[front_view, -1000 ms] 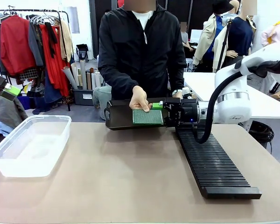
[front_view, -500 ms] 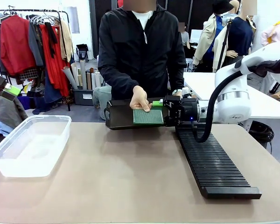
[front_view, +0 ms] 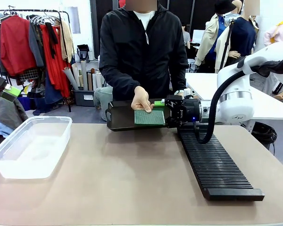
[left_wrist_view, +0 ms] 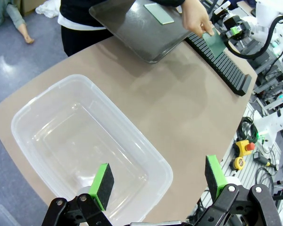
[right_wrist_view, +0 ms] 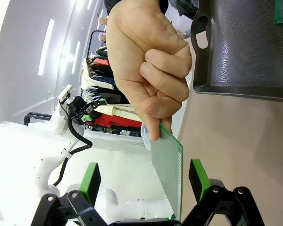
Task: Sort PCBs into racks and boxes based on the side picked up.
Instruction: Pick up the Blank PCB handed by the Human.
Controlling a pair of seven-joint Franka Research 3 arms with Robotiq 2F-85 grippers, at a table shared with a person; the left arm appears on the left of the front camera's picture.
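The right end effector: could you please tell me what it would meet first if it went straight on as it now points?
Probably the PCB that the person's hand holds out; its edge lies between the open fingers. The hand comes next; depth is unclear.

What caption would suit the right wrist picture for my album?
A person's hand holds a green PCB inside the open right tool, not yet gripped, with a dark tray nearby.

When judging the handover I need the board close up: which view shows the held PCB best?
Right wrist view: the PCB hangs large from the person's hand, between the open right claw's pads. The front view shows its face smaller, before the tray; the left wrist view shows it tiny and far.
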